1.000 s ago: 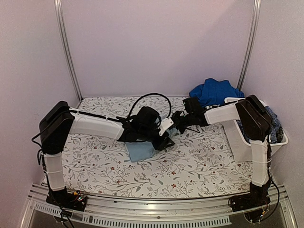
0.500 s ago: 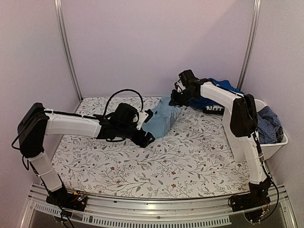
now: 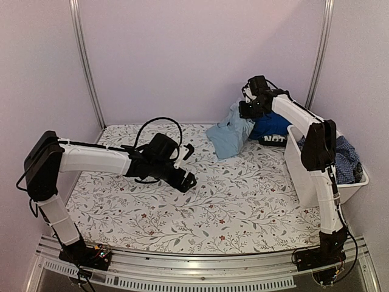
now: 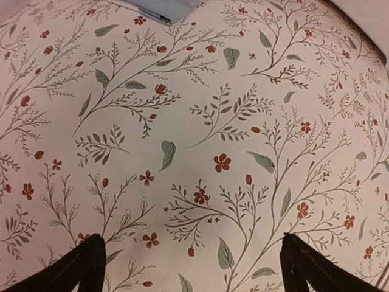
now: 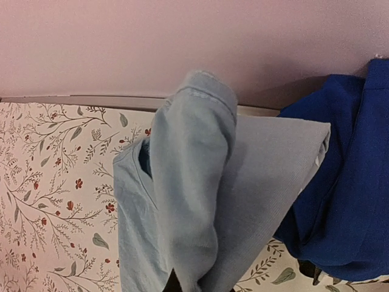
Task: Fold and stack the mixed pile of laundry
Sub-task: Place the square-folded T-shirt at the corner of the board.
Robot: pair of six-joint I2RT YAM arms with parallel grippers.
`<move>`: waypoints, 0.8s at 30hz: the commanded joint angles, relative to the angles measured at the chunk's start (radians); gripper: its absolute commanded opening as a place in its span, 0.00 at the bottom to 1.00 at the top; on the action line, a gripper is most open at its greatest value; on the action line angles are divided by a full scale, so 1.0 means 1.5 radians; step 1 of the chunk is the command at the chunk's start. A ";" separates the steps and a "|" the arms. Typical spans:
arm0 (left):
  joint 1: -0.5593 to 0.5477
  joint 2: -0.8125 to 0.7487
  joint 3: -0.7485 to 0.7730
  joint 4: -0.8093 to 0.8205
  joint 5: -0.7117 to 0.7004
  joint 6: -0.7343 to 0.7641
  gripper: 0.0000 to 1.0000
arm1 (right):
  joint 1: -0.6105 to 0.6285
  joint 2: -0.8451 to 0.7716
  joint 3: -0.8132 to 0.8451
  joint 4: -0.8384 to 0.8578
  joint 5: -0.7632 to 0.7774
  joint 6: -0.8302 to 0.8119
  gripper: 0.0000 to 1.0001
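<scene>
My right gripper (image 3: 247,110) is raised at the back right, shut on the folded pale blue garment (image 3: 229,133), which hangs from it with its lower edge near the table cover; it fills the right wrist view (image 5: 200,201). The royal blue garment (image 3: 271,126) lies right behind it, also in the right wrist view (image 5: 346,182). The dark blue small-check garment (image 3: 345,159) sits in the white tub (image 3: 304,176). My left gripper (image 3: 186,165) is open and empty over the patterned table cover (image 4: 200,152), its fingertips (image 4: 85,267) wide apart. The plaid garment is in view.
The white tub stands at the right edge of the table. Metal frame posts (image 3: 85,67) rise at the back corners against the pale wall. A black cable (image 3: 161,121) loops above the left arm.
My right gripper has carried the pale blue garment up and to the back right, toward the royal blue one. My left gripper has let go of it and stays low at mid-table.
</scene>
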 commanded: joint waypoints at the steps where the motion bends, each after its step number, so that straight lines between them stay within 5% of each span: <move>1: 0.001 0.012 0.021 -0.030 -0.005 -0.011 1.00 | -0.010 -0.044 0.056 0.055 0.040 -0.056 0.00; 24: 0.003 0.023 0.044 -0.018 0.002 -0.056 1.00 | -0.119 -0.138 0.080 0.115 0.033 -0.066 0.00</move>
